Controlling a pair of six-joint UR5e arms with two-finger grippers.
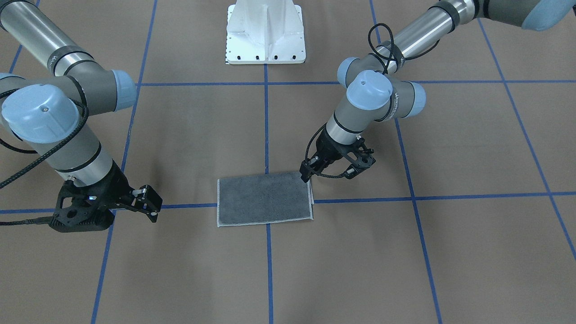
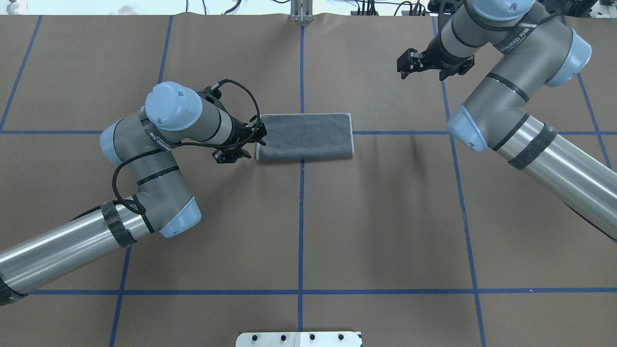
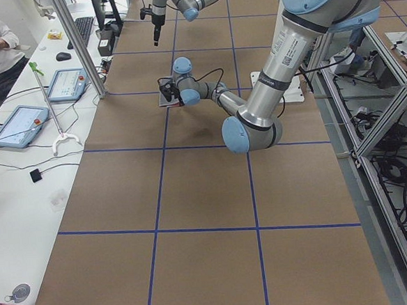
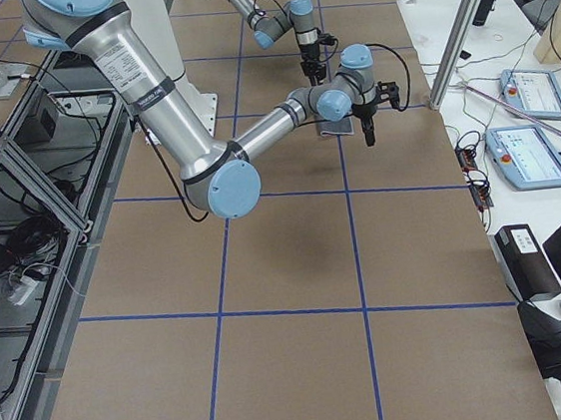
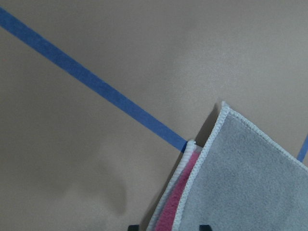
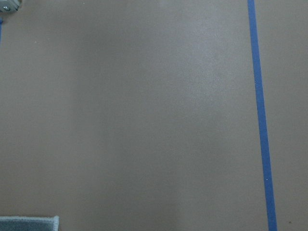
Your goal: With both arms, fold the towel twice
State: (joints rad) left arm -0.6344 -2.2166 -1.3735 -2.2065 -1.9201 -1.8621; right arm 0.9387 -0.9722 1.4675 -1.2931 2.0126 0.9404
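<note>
Lying flat on the brown table (image 2: 385, 217) where two blue tape lines (image 2: 301, 231) cross, the towel (image 2: 303, 137) forms a folded rectangle with its dark grey face up; the left wrist view shows a pink strip between the layers at the end nearest the left arm. The left gripper (image 2: 250, 144) sits at that end, its fingertips spread apart on either side of the layered edge. The right gripper (image 2: 409, 65) points down well apart from the towel, and its fingers are spread wide.

Illegible lettering: left arm (image 2: 159, 188), right arm (image 2: 501, 96)
</note>
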